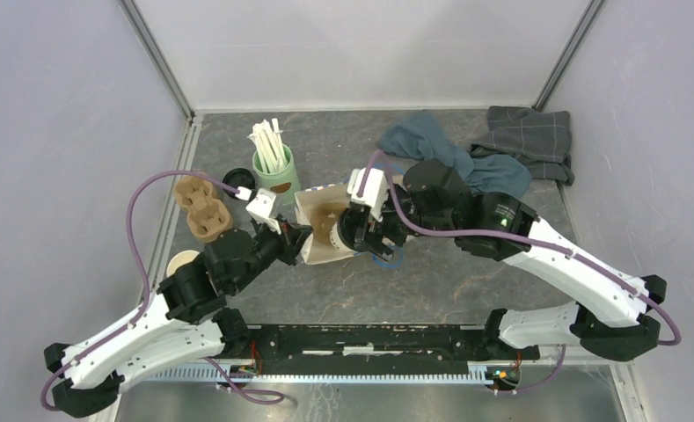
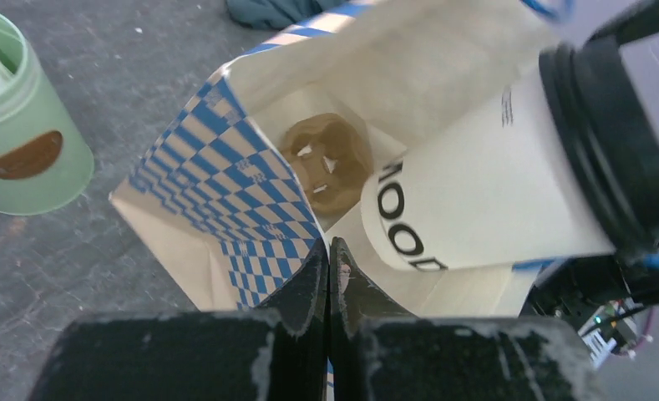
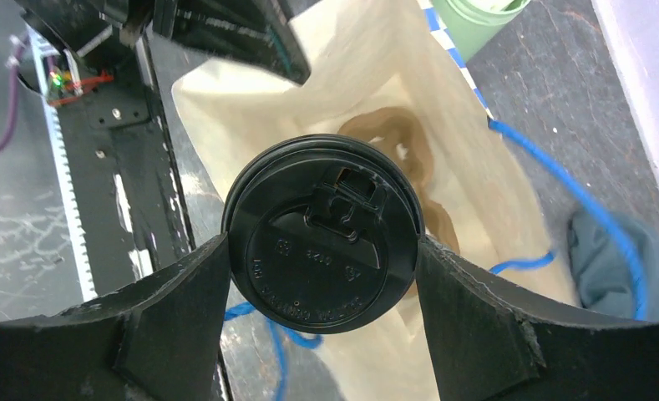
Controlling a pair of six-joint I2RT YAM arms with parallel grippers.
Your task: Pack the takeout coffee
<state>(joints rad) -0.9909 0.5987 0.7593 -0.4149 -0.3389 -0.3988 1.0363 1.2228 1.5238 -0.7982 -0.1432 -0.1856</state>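
The takeout coffee, a white paper cup with a black lid, lies tilted with its base inside the mouth of a blue-checked paper bag. My right gripper is shut on the cup just below the lid, one finger on each side, and sits at the bag's mouth in the top view. My left gripper is shut on the bag's near edge and holds the mouth open, as the top view also shows. A brown pulp cup carrier lies at the bottom of the bag.
A mint-green mug of white sticks stands just behind and left of the bag. A brown cup carrier, a loose black lid and cream paper cups are at the left. Teal and grey cloths lie at the back right.
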